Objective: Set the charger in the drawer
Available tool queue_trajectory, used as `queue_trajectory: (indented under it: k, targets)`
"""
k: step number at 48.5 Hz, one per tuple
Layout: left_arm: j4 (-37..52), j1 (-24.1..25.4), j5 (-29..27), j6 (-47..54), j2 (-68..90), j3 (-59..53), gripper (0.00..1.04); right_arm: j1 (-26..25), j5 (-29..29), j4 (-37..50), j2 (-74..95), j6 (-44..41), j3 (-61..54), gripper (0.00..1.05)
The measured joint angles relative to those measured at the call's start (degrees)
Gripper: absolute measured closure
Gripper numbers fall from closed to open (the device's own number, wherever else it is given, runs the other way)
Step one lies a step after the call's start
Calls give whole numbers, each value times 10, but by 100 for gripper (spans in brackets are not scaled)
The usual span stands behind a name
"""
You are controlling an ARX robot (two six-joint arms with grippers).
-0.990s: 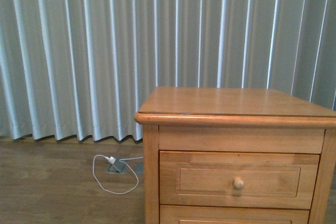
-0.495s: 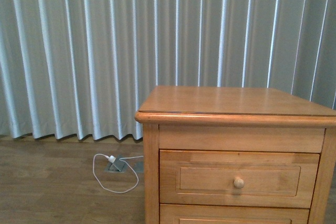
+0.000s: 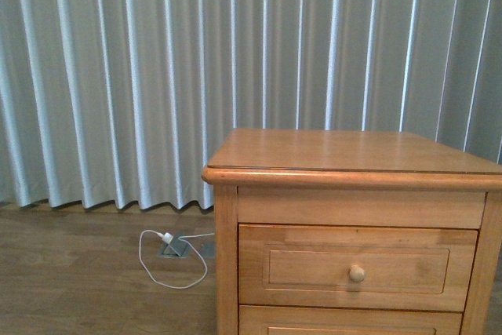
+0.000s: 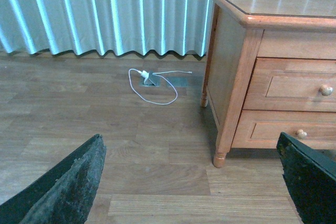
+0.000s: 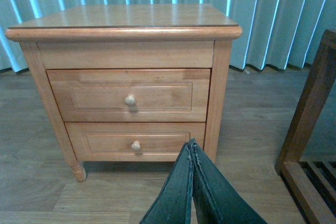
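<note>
The right pincer [image 5: 191,182] is clenched empty, low before the honey-coloured wooden nightstand, whose upper recessed-panel drawer [image 5: 128,95] sits closed straight ahead, round knob [image 5: 129,99] facing it. The left pincer [image 4: 194,182] is spread wide. The charger, a white-cabled plug [image 4: 144,75], lies on the floor.

One nightstand [image 5: 126,35], two drawers [image 5: 131,95] [image 5: 137,141], two knobs [image 5: 130,99] [image 5: 136,146], one white plug [image 4: 143,74], two grippers [image 4: 194,182] [image 5: 192,153].

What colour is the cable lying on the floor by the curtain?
White cable, a thin loop; the left wrist view shows it best.
</note>
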Motion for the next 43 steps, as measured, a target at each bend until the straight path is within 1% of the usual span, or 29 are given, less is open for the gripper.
queue_trajectory:
  k: [12, 13, 19, 23, 26, 34, 35, 39, 43]
  targets:
    - [0, 0, 0, 0, 0, 0, 6, 0, 0, 0, -1, 0, 0, 103]
    - [0, 0, 0, 0, 0, 0, 6, 0, 0, 0, -1, -1, 0, 102]
    - [0, 0, 0, 0, 0, 0, 6, 0, 0, 0, -1, -1, 0, 70]
    - [0, 0, 0, 0, 0, 0, 6, 0, 0, 0, -1, -1, 0, 53]
    - [0, 0, 0, 0, 0, 0, 6, 0, 0, 0, -1, -1, 0, 37]
    - [0, 0, 0, 0, 0, 0, 6, 0, 0, 0, -1, -1, 0, 9]
    - [0, 0, 0, 0, 0, 0, 6, 0, 0, 0, -1, 0, 0, 7]
    - [0, 0, 0, 0, 0, 0, 6, 0, 0, 0, -1, -1, 0, 9]
    - [0, 0, 0, 0, 0, 0, 6, 0, 0, 0, -1, -1, 0, 9]
